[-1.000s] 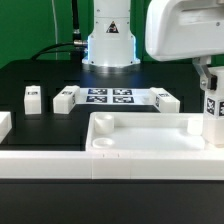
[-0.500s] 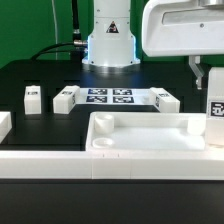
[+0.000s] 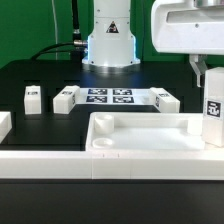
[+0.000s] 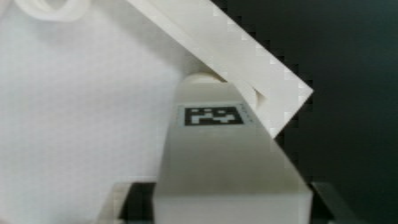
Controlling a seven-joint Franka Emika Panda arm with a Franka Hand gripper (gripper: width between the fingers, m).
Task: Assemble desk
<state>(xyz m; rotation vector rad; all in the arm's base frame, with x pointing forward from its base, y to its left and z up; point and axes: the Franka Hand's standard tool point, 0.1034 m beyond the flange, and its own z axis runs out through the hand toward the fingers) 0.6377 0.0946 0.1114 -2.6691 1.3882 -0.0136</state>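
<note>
The white tray-like desk tabletop (image 3: 140, 135) lies at the front of the table. My gripper (image 3: 210, 80) is shut on a white square leg (image 3: 213, 115) that stands upright at the tabletop's corner on the exterior view's right. In the wrist view the leg (image 4: 222, 150) with its tag runs down from my gripper (image 4: 231, 205) to the tabletop's corner rim (image 4: 249, 60); dark fingers (image 4: 146, 200) press both its sides. Three other legs lie loose behind: one (image 3: 32, 97), a second (image 3: 65, 98) and a third (image 3: 165, 100).
The marker board (image 3: 110, 96) lies flat in front of the robot base (image 3: 108, 40). A long white border rail (image 3: 100, 165) runs along the front, and another white rail piece (image 3: 3, 125) sits at the exterior view's left edge.
The hand has stayed in about the same place while still holding the leg. The leg stays upright at the same tabletop corner.
</note>
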